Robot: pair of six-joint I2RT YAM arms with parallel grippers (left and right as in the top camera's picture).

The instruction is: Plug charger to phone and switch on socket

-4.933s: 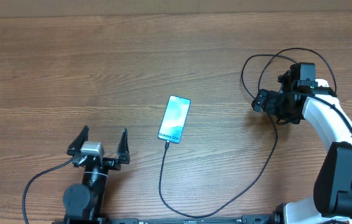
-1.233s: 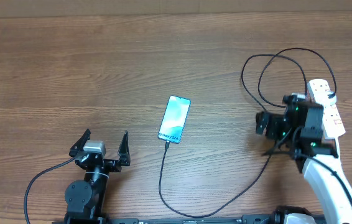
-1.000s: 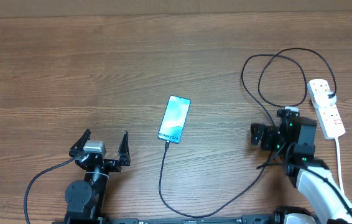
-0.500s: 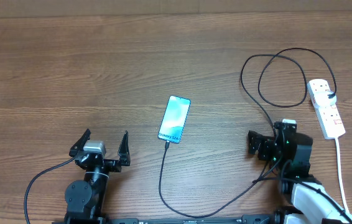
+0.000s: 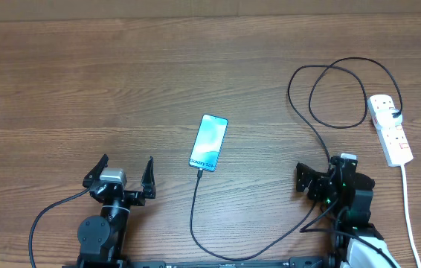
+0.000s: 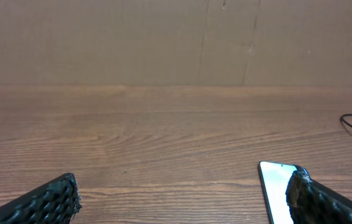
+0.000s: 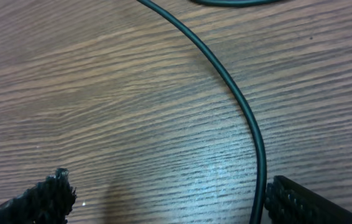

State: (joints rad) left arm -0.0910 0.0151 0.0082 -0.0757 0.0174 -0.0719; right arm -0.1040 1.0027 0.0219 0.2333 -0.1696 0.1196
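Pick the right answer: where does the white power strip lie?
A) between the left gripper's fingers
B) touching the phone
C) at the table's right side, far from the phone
C: the power strip lies near the right edge, past the looping black cable, apart from the phone.

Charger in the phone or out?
In, it seems: overhead, the charger tip meets the lower edge of the phone with no visible gap.

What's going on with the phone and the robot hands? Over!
Both grippers open, empty: left gripper near the phone, right gripper over the cable. Cable meets the phone's near end. No gripper on the power strip; switches too small to read. Nothing blocking.
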